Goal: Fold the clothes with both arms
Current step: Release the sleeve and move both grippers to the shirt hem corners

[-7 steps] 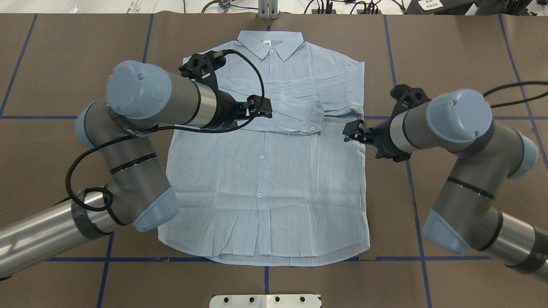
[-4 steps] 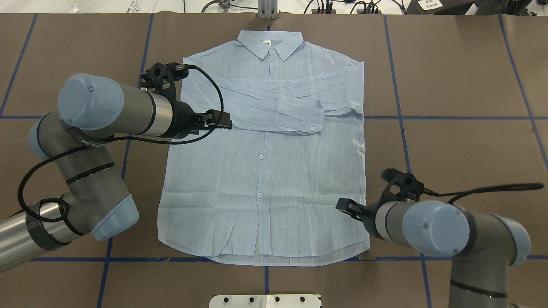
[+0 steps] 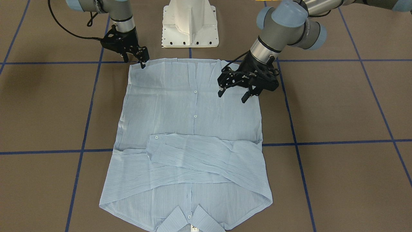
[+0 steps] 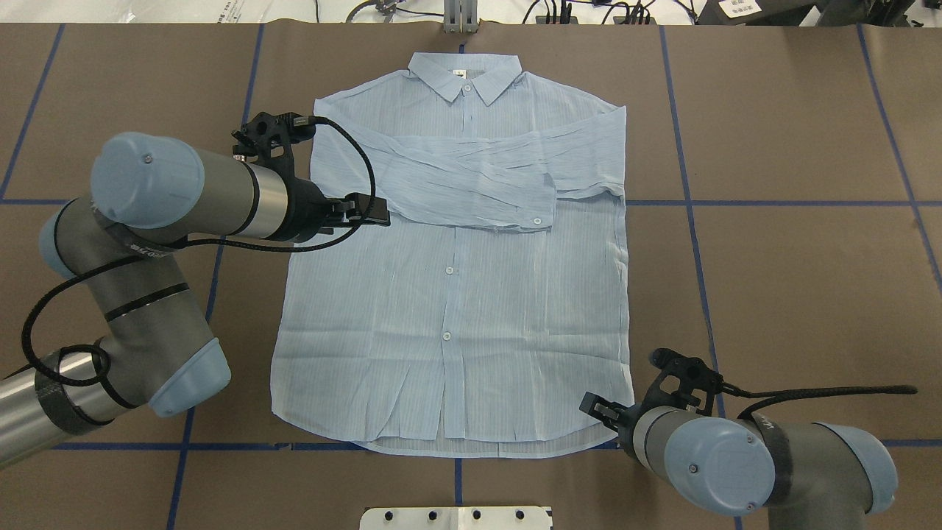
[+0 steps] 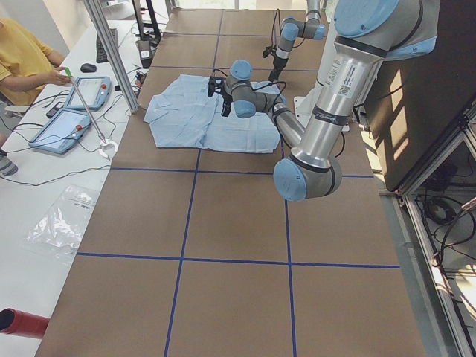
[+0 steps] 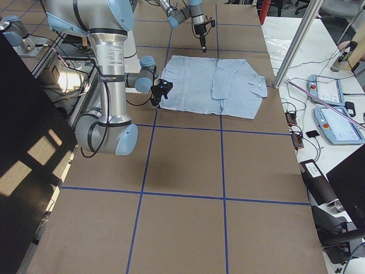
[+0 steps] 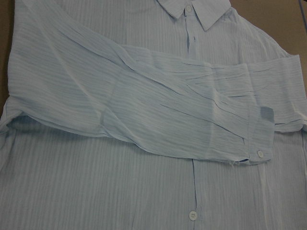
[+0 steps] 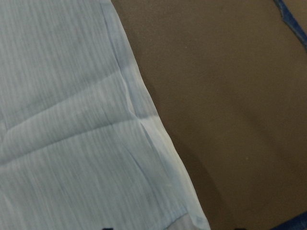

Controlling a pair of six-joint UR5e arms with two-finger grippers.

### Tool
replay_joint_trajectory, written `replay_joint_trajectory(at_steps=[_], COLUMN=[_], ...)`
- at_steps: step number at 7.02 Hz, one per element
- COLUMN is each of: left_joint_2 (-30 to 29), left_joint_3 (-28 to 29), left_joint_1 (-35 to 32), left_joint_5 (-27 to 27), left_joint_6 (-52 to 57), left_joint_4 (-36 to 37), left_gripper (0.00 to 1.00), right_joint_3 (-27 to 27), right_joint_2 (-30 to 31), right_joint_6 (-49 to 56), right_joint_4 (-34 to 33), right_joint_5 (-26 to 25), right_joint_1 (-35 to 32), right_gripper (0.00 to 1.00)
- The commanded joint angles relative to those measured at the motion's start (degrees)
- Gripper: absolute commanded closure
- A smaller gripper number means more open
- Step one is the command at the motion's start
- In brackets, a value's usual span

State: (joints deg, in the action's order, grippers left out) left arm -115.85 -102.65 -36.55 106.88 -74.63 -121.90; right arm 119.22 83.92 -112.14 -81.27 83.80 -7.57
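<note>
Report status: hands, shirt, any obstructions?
Left hand open, above the shirt. Right hand open at its hem corner. Shirt flat, buttons up, sleeves crossed over chest, hem not folded. No obstruction seen on it.

Shows pale-blue shirt [image 4: 456, 294] flat on brown table [image 4: 795, 147], collar far, sleeves crossed over chest; left gripper [image 4: 372, 212] above its left side, right gripper [image 4: 600, 408] at near right hem corner.

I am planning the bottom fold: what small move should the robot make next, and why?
Probably close the right gripper on its hem corner. The right gripper sits at that corner of the shirt, while the left hovers open near the folded sleeves.
</note>
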Motion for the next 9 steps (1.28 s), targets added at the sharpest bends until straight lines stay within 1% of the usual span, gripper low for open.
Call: replay_joint_trajectory(at_steps=[1,2,3,5,6,7,8,9], left_joint_2=[0.0,0.0,0.0,0.0,0.0,0.0,0.0,0.0], left_joint_3=[0.2,0.2,0.2,0.2,0.3,0.3,0.3,0.3], left_joint_1=[0.2,0.2,0.2,0.2,0.2,0.2,0.2,0.2], left_joint_5=[0.0,0.0,0.0,0.0,0.0,0.0,0.0,0.0], left_joint_6=[-0.2,-0.3,-0.3,-0.4,-0.4,-0.4,-0.4,-0.4], left_joint_4=[0.0,-0.1,0.0,0.0,-0.1,-0.1,0.0,0.0], left_gripper=[0.01,0.01,0.01,0.01,0.01,0.01,0.01,0.01], right_joint_3=[-0.2,-0.3,-0.3,-0.5,-0.5,-0.4,-0.3,-0.2], right_joint_2=[0.2,-0.1,-0.4,-0.4,-0.6,-0.6,-0.7,-0.5], right_joint_6=[-0.1,-0.1,-0.1,-0.1,-0.2,-0.4,-0.5,-0.4], right_joint_4=[-0.6,-2.1,-3.2,-3.0,-3.0,-3.0,-3.0,-3.0], right_joint_5=[0.0,0.0,0.0,0.0,0.0,0.0,0.2,0.2], right_joint_1=[0.0,0.1,0.2,0.3,0.4,0.3,0.3,0.2], right_gripper=[0.19,0.2,0.25,0.32,0.53,0.95,1.0,1.0])
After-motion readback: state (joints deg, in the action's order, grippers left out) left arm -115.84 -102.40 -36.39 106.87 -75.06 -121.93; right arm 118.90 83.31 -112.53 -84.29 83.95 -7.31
